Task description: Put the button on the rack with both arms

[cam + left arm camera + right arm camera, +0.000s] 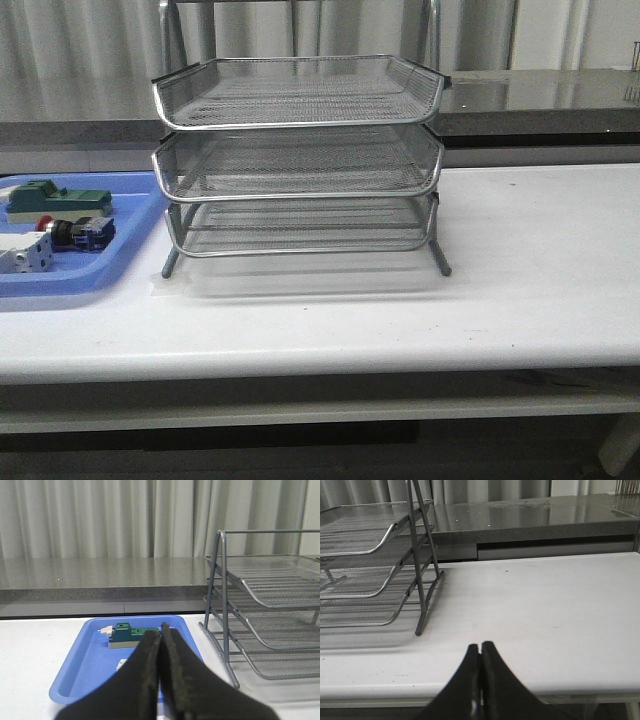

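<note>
We see the rack [297, 160] standing at the middle of the white table [520, 290], its three wire-mesh tiers stacked and bare; to its left lies the blue tray [120, 262], just beside the rack's foot. In that tray rests the button [72, 231], on its side, red cap toward the left and blue rear part toward the right; a green block [58, 200] lies behind it and a white block [22, 252] in front. From the left wrist we note the left gripper [161, 639] with its fingers pressed together, holding nothing, poised before the tray; from the right wrist, the right gripper [480, 652] likewise closed on nothing, above bare table to the right of the rack.
</note>
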`<control>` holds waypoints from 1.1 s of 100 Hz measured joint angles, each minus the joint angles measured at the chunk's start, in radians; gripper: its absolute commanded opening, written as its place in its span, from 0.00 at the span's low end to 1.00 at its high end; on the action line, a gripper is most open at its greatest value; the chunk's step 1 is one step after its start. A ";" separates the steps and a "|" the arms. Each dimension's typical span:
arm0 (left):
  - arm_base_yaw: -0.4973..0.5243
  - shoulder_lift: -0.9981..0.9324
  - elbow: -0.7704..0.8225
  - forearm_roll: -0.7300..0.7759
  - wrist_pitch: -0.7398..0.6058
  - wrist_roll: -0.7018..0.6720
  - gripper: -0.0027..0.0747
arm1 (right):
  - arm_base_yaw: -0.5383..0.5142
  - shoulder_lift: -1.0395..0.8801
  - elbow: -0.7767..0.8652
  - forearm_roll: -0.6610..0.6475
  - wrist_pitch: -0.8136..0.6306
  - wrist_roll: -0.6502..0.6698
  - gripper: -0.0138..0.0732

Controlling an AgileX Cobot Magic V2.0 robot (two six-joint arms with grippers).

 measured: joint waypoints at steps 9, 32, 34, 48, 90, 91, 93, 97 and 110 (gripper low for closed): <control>0.000 0.000 0.000 0.000 0.000 0.000 0.01 | 0.000 0.000 0.000 0.000 0.000 0.000 0.09; 0.000 0.000 0.000 0.000 0.000 0.000 0.01 | 0.000 0.000 0.000 0.000 0.000 0.000 0.09; 0.000 0.000 0.000 0.000 0.000 0.000 0.01 | 0.000 0.000 0.000 0.000 0.000 0.000 0.09; 0.000 0.000 0.000 0.000 0.000 0.000 0.01 | 0.000 0.000 0.000 0.000 0.000 0.000 0.09; 0.000 0.000 0.000 0.000 0.000 0.000 0.01 | 0.000 0.000 0.000 0.000 -0.017 0.000 0.09; 0.000 0.000 0.000 0.000 0.000 0.000 0.01 | 0.000 0.000 0.000 0.000 -0.017 0.000 0.09; 0.000 0.000 0.000 0.000 0.000 0.000 0.01 | 0.000 0.000 0.000 0.007 -0.017 0.000 0.09; 0.000 0.000 0.000 0.000 0.000 0.000 0.01 | 0.000 0.000 -0.005 0.013 -0.007 0.000 0.09; 0.000 0.000 0.000 0.000 0.000 0.000 0.01 | 0.000 0.000 -0.088 0.047 0.089 0.000 0.09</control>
